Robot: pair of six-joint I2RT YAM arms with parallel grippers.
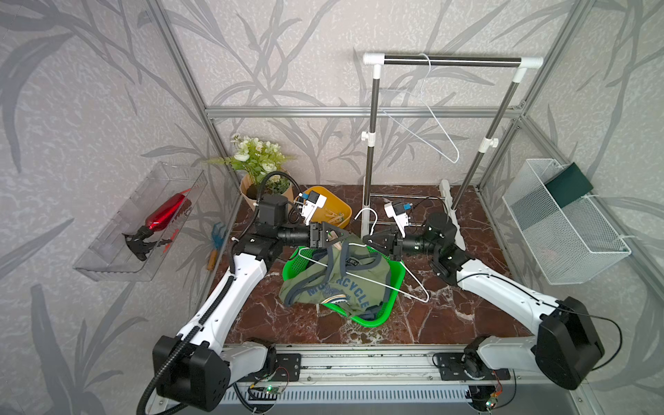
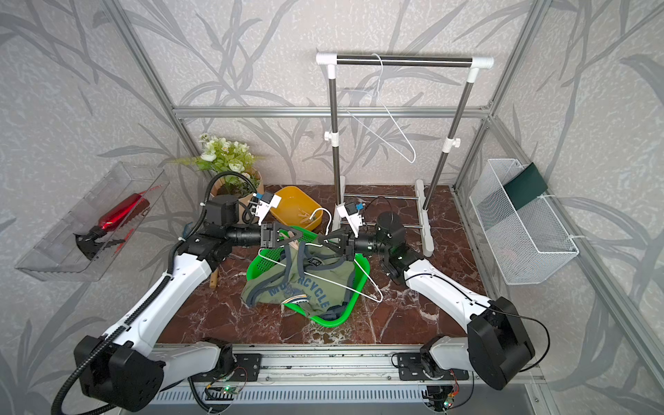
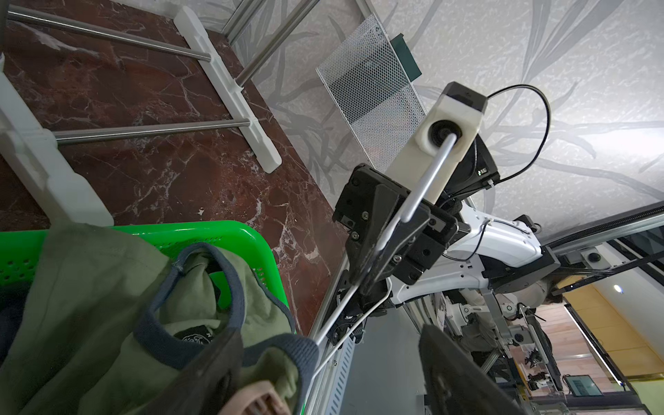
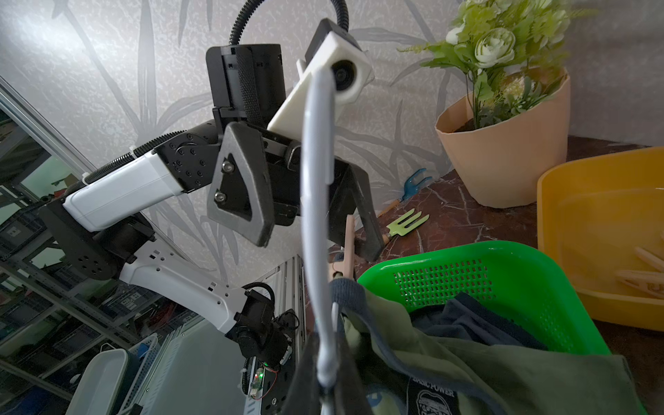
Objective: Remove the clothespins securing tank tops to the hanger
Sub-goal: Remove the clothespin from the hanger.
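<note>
We see our left gripper (image 4: 319,247) spread wide beside a tan wooden clothespin (image 4: 346,248) clipped to the ribbed navy trim of the olive "MOTORCYCLE" tank top (image 1: 334,276), which lies over the rim of the perforated green basket (image 4: 467,284), our right gripper (image 3: 366,276) clamping the white wire hanger (image 4: 316,215)

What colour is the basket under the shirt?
Bright green; the perforated plastic basket shows best in the right wrist view.

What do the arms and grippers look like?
Left arm and right arm: white shells, black joints. A ribbed black hose runs along the left; a thin black cable along the right. Left gripper and right gripper: black triangular fingers, white camera block behind each.
</note>
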